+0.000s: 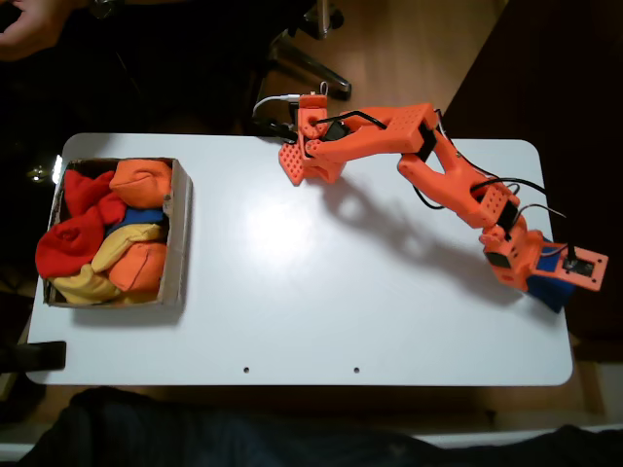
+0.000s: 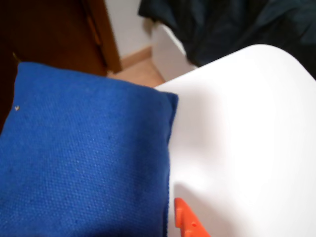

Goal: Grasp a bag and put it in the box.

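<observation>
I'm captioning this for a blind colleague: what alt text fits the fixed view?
An orange robot arm reaches across a white table, its pincer at the far edge. At the left, a cardboard box holds a pile of red, orange, yellow and blue bean bags.

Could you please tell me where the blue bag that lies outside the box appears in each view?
Fixed view: the blue bag peeks out from under the arm at the table's right edge.
Wrist view: the blue bag covers the left half.
Shared landmark: the table's rounded corner, bottom right in the fixed view, upper right in the wrist view.
</observation>
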{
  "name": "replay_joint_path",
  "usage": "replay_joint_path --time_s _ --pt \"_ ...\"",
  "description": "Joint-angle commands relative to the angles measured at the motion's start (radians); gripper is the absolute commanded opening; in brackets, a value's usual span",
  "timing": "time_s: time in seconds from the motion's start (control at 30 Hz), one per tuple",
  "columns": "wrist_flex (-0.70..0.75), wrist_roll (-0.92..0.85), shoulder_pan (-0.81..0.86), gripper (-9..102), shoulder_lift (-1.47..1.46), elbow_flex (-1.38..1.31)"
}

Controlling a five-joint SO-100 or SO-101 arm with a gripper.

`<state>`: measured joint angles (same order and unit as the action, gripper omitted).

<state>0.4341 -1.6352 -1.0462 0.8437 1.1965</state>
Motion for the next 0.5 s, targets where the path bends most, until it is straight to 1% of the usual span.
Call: replay_joint_path --time_s 0.0,0.47 --pt "-0.015 0.005 0.0 79 0.006 -0.06" --pt "-0.008 0.018 -0.005 78 -0.048 -0.112"
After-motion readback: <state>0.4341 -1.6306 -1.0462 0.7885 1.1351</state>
